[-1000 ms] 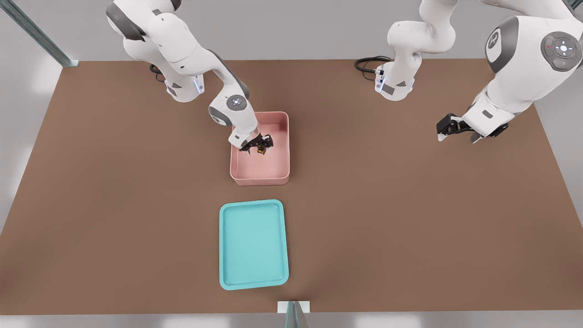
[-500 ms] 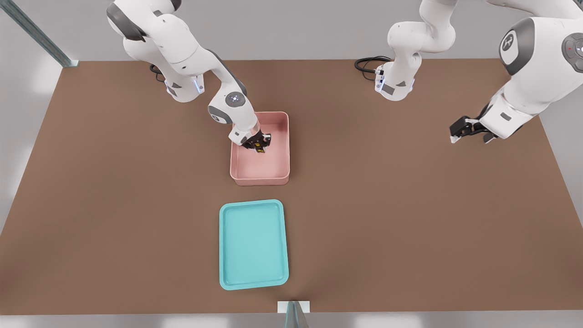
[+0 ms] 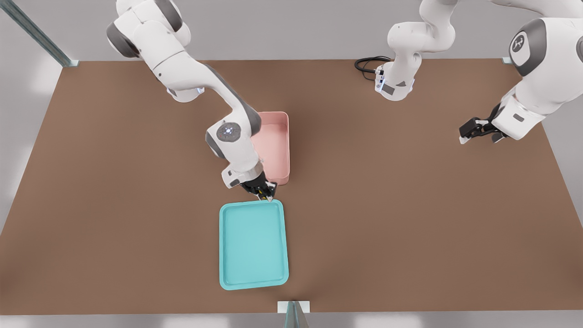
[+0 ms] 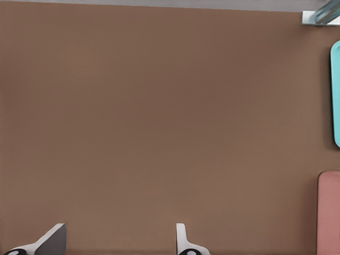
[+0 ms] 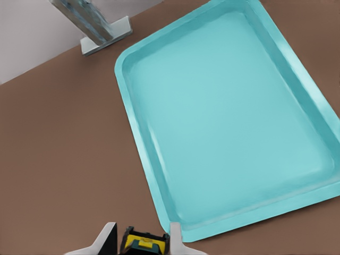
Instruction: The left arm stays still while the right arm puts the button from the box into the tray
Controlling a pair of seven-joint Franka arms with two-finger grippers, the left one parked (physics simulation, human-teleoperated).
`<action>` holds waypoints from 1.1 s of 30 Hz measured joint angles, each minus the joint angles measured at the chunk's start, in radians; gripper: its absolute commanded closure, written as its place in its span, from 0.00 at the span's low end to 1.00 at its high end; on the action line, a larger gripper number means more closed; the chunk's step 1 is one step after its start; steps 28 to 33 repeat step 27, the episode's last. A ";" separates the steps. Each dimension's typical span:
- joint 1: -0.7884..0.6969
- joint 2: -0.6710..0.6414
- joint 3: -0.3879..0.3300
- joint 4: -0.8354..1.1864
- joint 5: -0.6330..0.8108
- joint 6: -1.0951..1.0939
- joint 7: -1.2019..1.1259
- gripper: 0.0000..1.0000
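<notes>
Taking the tray (image 3: 253,246) as the landmark: to the front view's left of it the brown table (image 3: 114,205) runs bare out to its edge, wide open ground. The tray itself, a shallow turquoise rectangle with a low rim, lies flat, its floor holding nothing. At its far rim, near the corner toward the front view's right, hangs the gripper (image 3: 265,195) of the right arm (image 3: 232,141), which reaches down from the far-left base. Its fingers are pinched on the button (image 3: 263,195); the right wrist view shows the yellow cap and dark base of the button (image 5: 143,241) wedged between the two pale fingertips (image 5: 108,239), just short of the tray's rim (image 5: 159,207) and above the table. Just beyond the tray, apart from it by a narrow strip of table, stands the pink box (image 3: 275,146), partly hidden behind the arm. To the front view's right of the tray the table is again open ground.
</notes>
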 measured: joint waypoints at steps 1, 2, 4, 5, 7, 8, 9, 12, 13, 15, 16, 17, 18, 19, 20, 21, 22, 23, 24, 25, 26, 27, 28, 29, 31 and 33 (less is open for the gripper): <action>-0.006 0.100 -0.015 0.126 0.016 -0.038 -0.031 0.51; -0.013 0.200 -0.027 0.241 0.028 -0.068 -0.065 0.51; -0.019 0.359 -0.039 0.428 0.042 -0.112 -0.131 0.51; -0.020 0.407 -0.049 0.479 0.047 -0.124 -0.165 0.51; -0.023 0.457 -0.057 0.537 0.052 -0.143 -0.227 0.00; -0.027 0.464 -0.058 0.548 0.055 -0.152 -0.256 0.00; -0.031 0.464 -0.056 0.555 0.062 -0.163 -0.283 0.00; -0.035 0.409 -0.044 0.589 0.086 -0.242 -0.355 0.00; -0.034 0.352 -0.038 0.604 0.091 -0.298 -0.376 0.00; -0.048 0.186 -0.034 0.607 0.095 -0.438 -0.416 0.00; -0.084 0.086 -0.032 0.571 0.089 -0.510 -0.438 0.00; -0.134 0.009 -0.033 0.532 0.082 -0.579 -0.464 0.00; -0.183 -0.043 -0.036 0.510 0.077 -0.650 -0.491 0.00; -0.231 -0.077 -0.037 0.498 0.073 -0.724 -0.517 0.00; -0.279 -0.099 -0.038 0.489 0.072 -0.791 -0.544 0.00; -0.334 -0.125 -0.045 0.468 0.071 -0.847 -0.566 0.00; -0.407 -0.201 -0.054 0.376 0.082 -0.879 -0.586 0.00; -0.454 -0.241 -0.059 0.328 0.088 -0.902 -0.604 0.00; -0.474 -0.259 -0.061 0.307 0.094 -0.921 -0.622 0.00; -0.481 -0.269 -0.060 0.295 0.098 -0.938 -0.639 0.00; -0.479 -0.274 -0.057 0.289 0.102 -0.952 -0.655 0.00; -0.475 -0.277 -0.056 0.286 0.104 -0.964 -0.670 0.00; -0.475 -0.277 -0.056 0.286 0.104 -0.964 -0.670 0.00; -0.475 -0.277 -0.056 0.286 0.104 -0.964 -0.670 0.00; -0.475 -0.277 -0.056 0.286 0.104 -0.964 -0.670 0.00; -0.475 -0.277 -0.056 0.286 0.104 -0.964 -0.670 0.00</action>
